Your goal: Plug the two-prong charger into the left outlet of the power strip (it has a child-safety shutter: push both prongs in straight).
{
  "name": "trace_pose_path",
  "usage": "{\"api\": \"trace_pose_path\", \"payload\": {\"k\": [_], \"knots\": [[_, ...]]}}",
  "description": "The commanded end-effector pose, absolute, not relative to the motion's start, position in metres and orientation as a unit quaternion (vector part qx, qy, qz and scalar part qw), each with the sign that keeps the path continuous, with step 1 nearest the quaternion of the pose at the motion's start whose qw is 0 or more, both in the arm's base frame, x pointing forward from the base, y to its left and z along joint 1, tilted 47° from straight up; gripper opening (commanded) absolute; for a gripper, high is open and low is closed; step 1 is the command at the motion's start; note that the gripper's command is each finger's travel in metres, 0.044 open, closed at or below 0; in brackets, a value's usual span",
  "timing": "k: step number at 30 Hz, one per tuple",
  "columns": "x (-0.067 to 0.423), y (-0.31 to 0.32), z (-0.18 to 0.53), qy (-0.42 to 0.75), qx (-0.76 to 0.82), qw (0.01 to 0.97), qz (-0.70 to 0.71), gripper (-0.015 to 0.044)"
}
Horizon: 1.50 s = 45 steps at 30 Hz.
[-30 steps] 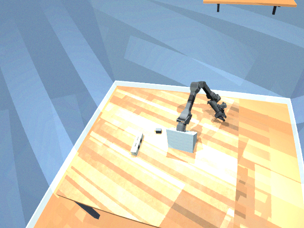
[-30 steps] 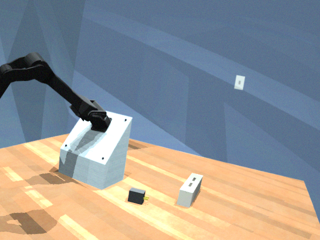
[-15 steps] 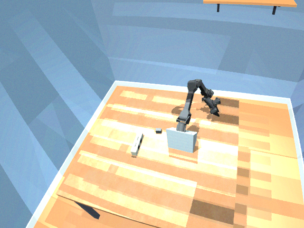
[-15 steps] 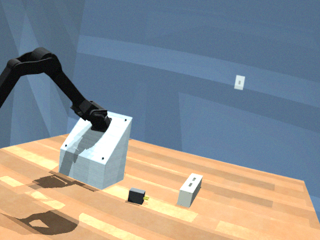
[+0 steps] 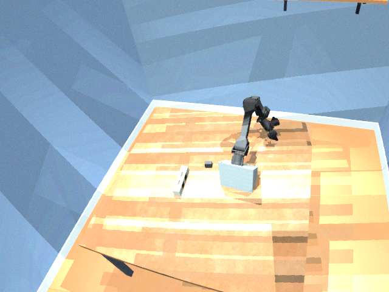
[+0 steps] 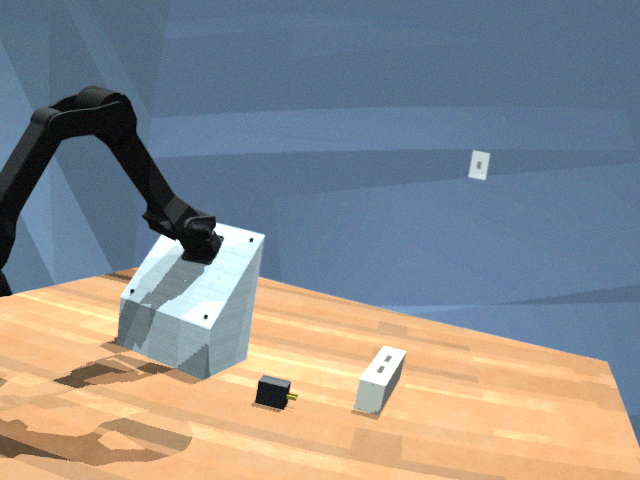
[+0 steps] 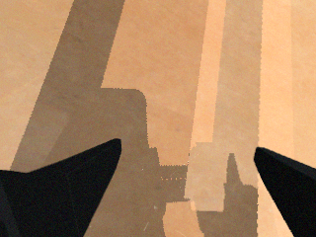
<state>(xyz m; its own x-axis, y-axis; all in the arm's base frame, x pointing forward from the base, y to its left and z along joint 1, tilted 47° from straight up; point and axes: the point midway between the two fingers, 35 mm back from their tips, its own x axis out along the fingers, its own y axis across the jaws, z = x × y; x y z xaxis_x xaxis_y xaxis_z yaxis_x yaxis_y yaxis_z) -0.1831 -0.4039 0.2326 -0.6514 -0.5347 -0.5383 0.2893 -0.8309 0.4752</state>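
Note:
The black two-prong charger [image 5: 208,163] [image 6: 272,392] lies on the wooden table [image 5: 188,251] [image 6: 465,413] with its brass prongs pointing toward the white power strip [image 5: 180,185] [image 6: 379,380], a short gap away. The strip lies flat with its outlets facing up. My gripper [image 5: 272,136] [image 7: 185,148] is open and empty. It hangs low over bare table on the far side of the arm's base, well away from the charger and the strip. The wrist view shows only wood and shadows between the fingers. The exterior view shows only the arm, not the gripper.
The arm stands on a white wedge-shaped block [image 5: 237,179] [image 6: 191,310] right beside the charger. A white rim [image 5: 103,185] edges the table on the left and at the back. A small white wall plate [image 6: 479,165] hangs on the blue wall.

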Motion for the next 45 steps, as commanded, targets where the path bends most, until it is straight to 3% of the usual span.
{"api": "trace_pose_path", "payload": {"k": [1, 31, 45], "knots": [[-0.167, -0.407, 0.234, -0.159, 0.348, 0.258, -0.887, 0.0440], [-0.024, -0.417, 0.240, -0.004, 0.308, 0.462, -0.832, 0.0440], [0.040, -0.409, 0.212, 0.069, 0.301, 0.513, -0.801, 0.0440]]}}
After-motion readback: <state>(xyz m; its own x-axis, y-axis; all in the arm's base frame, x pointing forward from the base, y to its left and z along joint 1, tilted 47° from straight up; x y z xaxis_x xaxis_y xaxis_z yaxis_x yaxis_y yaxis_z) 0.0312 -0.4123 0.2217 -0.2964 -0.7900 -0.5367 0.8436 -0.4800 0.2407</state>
